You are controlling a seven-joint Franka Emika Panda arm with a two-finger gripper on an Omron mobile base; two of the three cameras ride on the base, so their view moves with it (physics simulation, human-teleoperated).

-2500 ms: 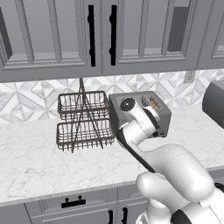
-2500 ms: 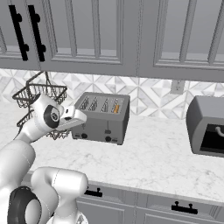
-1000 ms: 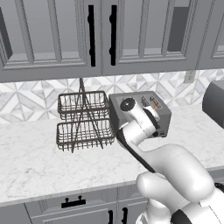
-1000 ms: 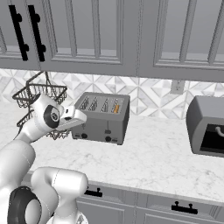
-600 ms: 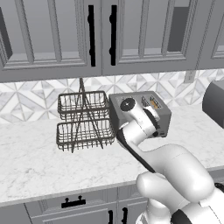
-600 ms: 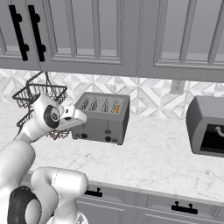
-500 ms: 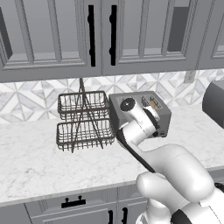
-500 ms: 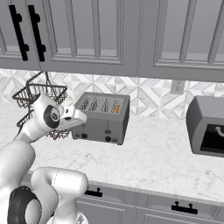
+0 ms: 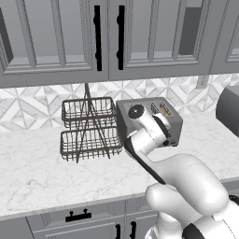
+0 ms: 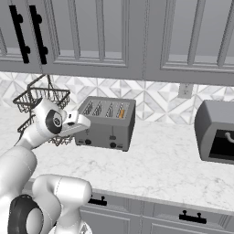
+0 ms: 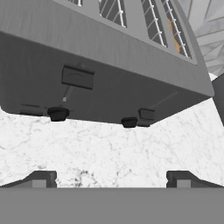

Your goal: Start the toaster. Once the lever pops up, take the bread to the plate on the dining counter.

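Pincer (image 11: 111,177) held wide, empty, before toaster (image 11: 109,65) front; bread (image 10: 121,112) seated in end slot.

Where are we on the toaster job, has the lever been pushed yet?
Nothing looks done yet. The bread sits in the toaster. One lever stands high, the other low in its track; whether either is pressed, I cannot tell. In hand: the open hand faces the toaster front, touching nothing. Left: start it, then carry the bread to the plate.

Glossy white, rounded arm (image 9: 186,179) segments — bulbous shells joined at dark grey joints, a round dark disc (image 10: 55,122) capping the wrist — with small dark squared fingertips (image 11: 41,179).
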